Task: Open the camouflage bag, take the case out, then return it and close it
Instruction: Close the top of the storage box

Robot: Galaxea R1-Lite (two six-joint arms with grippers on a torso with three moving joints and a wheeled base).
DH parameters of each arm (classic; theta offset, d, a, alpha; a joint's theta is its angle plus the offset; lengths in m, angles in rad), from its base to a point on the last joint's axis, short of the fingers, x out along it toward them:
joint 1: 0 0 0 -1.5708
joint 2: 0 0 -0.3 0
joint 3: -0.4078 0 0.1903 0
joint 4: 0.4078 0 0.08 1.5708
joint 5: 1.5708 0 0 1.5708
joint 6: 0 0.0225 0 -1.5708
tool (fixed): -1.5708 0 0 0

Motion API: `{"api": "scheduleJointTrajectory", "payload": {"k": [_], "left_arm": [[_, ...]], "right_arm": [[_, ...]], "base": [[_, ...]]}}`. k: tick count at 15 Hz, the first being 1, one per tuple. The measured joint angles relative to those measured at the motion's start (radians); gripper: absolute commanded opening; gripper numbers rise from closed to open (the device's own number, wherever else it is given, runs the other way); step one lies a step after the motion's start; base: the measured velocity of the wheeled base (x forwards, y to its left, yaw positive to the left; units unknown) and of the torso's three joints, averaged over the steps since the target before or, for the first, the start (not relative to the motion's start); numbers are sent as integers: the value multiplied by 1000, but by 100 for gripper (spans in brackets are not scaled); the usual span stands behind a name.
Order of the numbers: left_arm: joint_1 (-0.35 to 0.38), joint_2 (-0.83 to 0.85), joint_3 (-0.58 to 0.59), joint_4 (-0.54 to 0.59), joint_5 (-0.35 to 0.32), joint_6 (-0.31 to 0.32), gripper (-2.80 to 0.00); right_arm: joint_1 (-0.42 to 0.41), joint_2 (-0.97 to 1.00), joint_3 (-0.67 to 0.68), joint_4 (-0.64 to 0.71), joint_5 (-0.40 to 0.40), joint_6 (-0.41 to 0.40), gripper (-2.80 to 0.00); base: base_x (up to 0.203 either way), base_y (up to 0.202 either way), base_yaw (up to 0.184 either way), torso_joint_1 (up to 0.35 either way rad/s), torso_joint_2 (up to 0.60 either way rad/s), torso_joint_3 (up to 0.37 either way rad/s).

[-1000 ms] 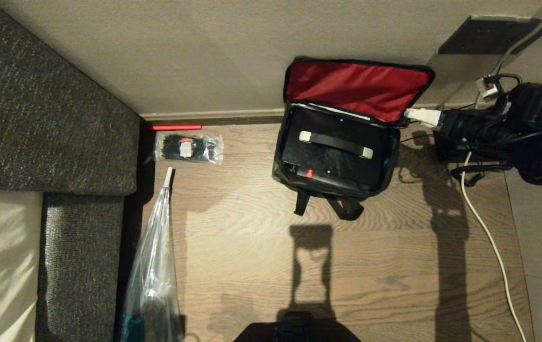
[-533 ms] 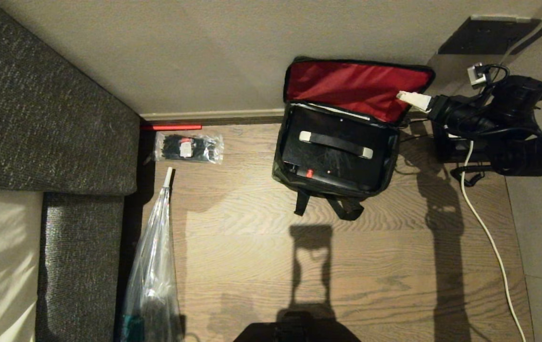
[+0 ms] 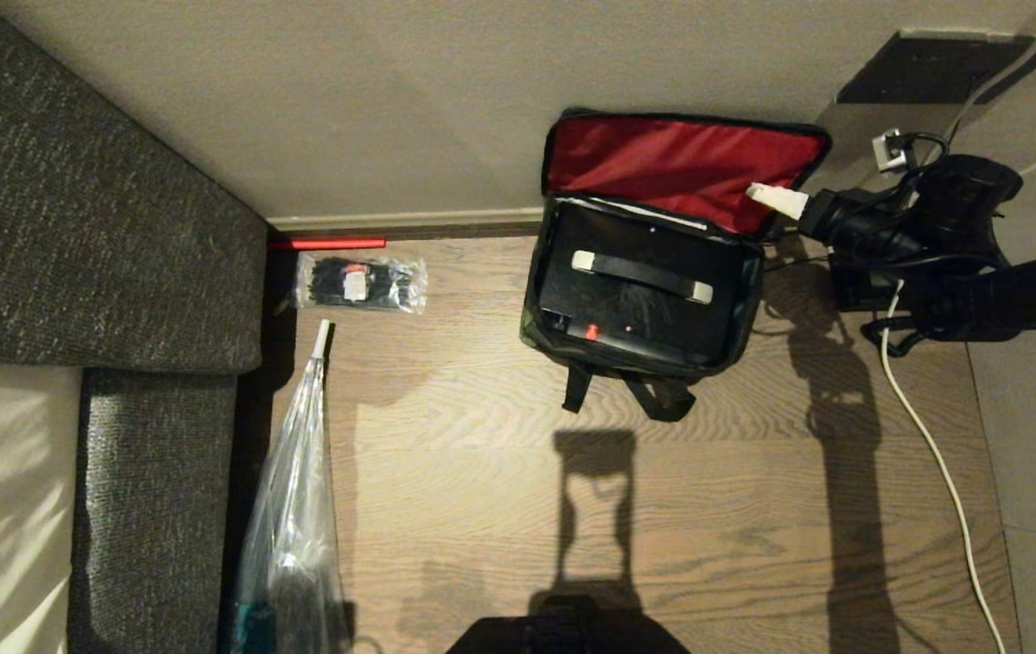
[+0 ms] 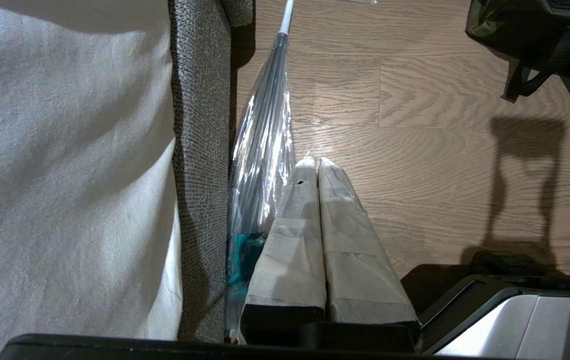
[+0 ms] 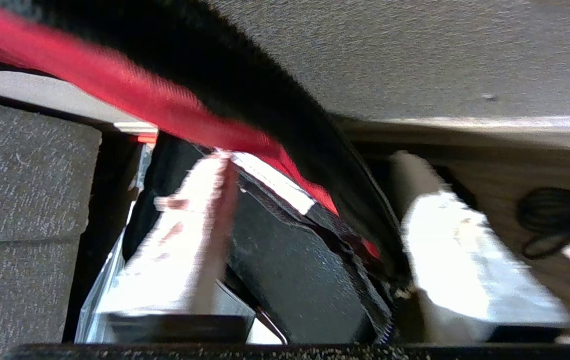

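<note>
A: In the head view, what is different from a second ago?

B: The right gripper (image 3: 767, 197) has slid a little further onto the right end of the camouflage bag's raised red lid (image 3: 676, 168). The case (image 3: 640, 295) sits inside the bag, handle up, so it looks back in place and closing comes next.

A: And the left wrist view?

B: The left gripper (image 4: 317, 165) hangs parked over the wooden floor (image 4: 414, 150) beside the sofa (image 4: 200, 125), its fingers pressed together on nothing.

A: Does the right wrist view show a hold?

B: The two fingers (image 5: 185, 240) straddle the lid's black edge (image 5: 285, 125), one on each side. They have drawn in, but a gap shows, so this is judged not yet a firm pinch.
</note>
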Motion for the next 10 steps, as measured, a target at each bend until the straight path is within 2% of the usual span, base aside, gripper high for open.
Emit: {"api": "scheduleJointTrajectory", "payload": {"k": [3,6,10], "left_arm": [[0,0,0,1,0,0,-280],[0,0,0,1,0,0,-280],[0,0,0,1,0,0,-280]], "right_arm": [[0,-4,31,-3,1,-4,-280],[1,-32,117,-33,14,-26,-280],[1,-98,311,-38,132,-132,-280]], "base": [[0,0,0,0,0,0],[0,0,0,0,0,0],[0,0,0,0,0,0]]}}
